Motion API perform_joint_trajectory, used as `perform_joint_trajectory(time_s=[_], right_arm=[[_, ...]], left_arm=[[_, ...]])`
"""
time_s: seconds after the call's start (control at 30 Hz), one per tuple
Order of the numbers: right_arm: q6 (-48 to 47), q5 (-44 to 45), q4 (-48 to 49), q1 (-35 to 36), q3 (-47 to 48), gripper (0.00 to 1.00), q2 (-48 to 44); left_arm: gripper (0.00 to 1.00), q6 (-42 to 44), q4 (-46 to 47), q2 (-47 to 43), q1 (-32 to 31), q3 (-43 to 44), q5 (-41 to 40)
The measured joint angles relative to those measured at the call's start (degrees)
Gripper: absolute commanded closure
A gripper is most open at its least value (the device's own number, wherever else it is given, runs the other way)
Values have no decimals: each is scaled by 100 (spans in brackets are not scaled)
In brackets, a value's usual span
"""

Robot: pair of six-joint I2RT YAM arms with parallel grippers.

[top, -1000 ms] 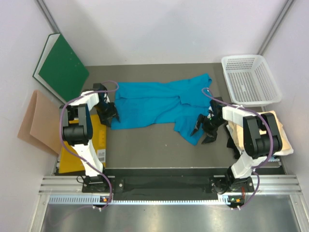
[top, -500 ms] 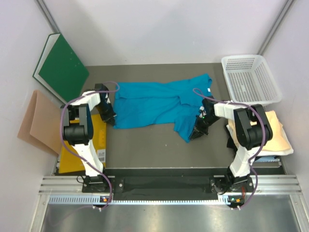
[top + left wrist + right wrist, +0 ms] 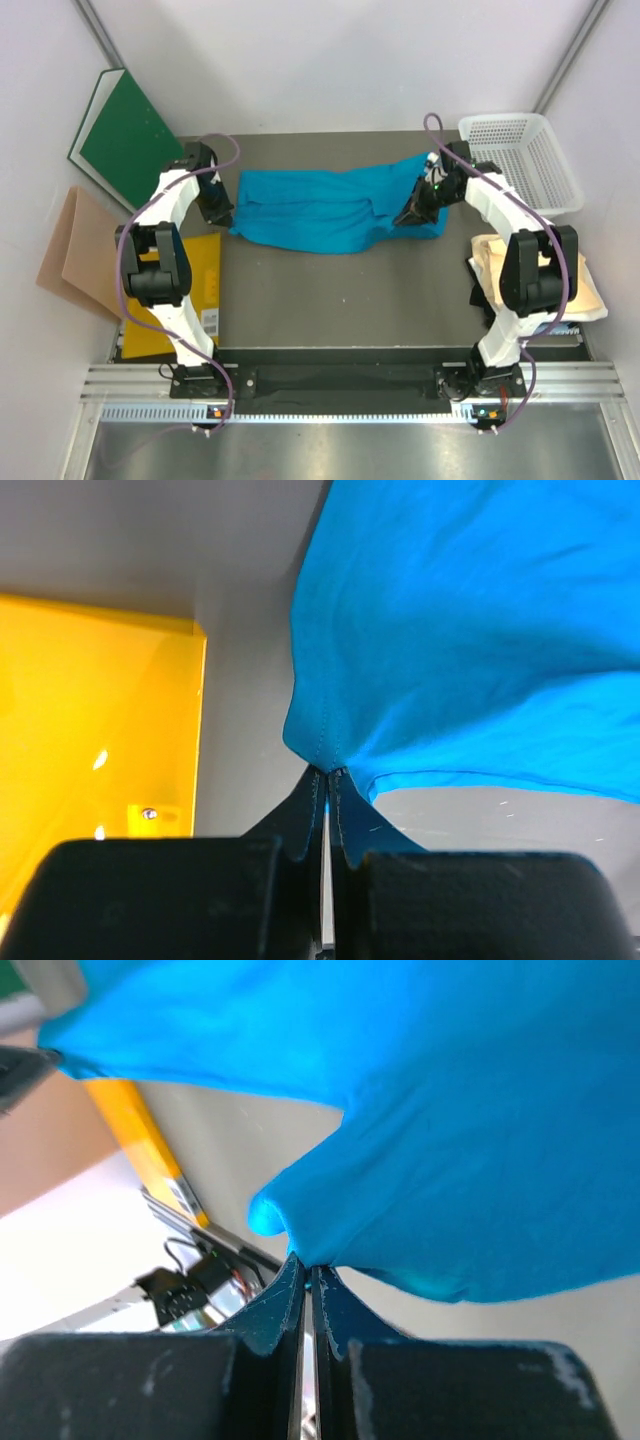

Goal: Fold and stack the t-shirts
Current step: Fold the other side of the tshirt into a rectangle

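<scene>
My left hand (image 3: 216, 207) is pinched shut on the left end of the blue t-shirt (image 3: 320, 208) and my right hand (image 3: 414, 212) on its right end. The shirt spans the far middle of the counter (image 3: 330, 290). It looks soft, light and saggy, so hems and corners should hold best. The cream t-shirt (image 3: 585, 285) lies near right.

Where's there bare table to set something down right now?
Widest bare table lies in front of the blue shirt, between yellow envelope and cream shirt. A thin strip runs behind it. Crowded at right: basket, cream shirt.
</scene>
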Motion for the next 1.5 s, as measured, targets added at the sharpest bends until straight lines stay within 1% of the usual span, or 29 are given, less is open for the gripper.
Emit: perform_joint_trajectory(time_s=[0.1, 0.2, 0.33, 0.5, 0.63, 0.77, 0.93, 1.2, 1.23, 1.27, 1.3, 1.33, 1.37, 1.43, 1.47, 1.5], right_arm=[[-116, -55, 4, -138, 459, 100, 234], [-234, -127, 9, -297, 791, 100, 560], [-334, -256, 44, -535, 1231, 99, 1091], [-400, -313, 144, -730, 1888, 100, 1698], [-417, -313, 308, -778, 2315, 100, 1917], [-363, -323, 520, -796, 2758, 99, 2052], [-236, -398, 866, -855, 3093, 99, 2310], [-177, -372, 1102, -1189, 3106, 99, 2527], [-177, -343, 1134, -1217, 3101, 100, 2527], [-177, -299, 1187, -1248, 3101, 99, 2527], [-179, -254, 1250, -1270, 3101, 99, 2527], [-179, -214, 1298, -1281, 3101, 99, 2527], [-177, -188, 1344, -1303, 3101, 99, 2527], [-175, -175, 1386, -1318, 3101, 98, 2529], [-170, -179, 1414, -1314, 3106, 98, 2538], [-162, -184, 1462, -1311, 3108, 98, 2559]], left_arm=[[100, -42, -22, 50, 0, 280, 42], [100, -105, -37, 289, 0, 704, 136], [100, -142, -94, 916, 0, 1432, 330], [100, -184, -208, 1661, 0, 2111, 522], [100, -256, -323, 2039, 7, 2516, 634], [100, -297, -393, 2238, 22, 2787, 765], [100, -330, -516, 2470, 48, 3167, 879], [100, -435, -608, 2649, 74, 3447, 927], [88, -444, -645, 2693, 81, 3515, 927], [67, -446, -640, 2732, 85, 3554, 925], [53, -437, -654, 2752, 94, 3574, 927], [47, -444, -660, 2796, 98, 3609, 935], [31, -422, -660, 2841, 105, 3628, 940], [25, -457, -682, 2973, 122, 3696, 973], [20, -476, -688, 3036, 127, 3703, 968], [18, -490, -704, 3093, 136, 3703, 966]])
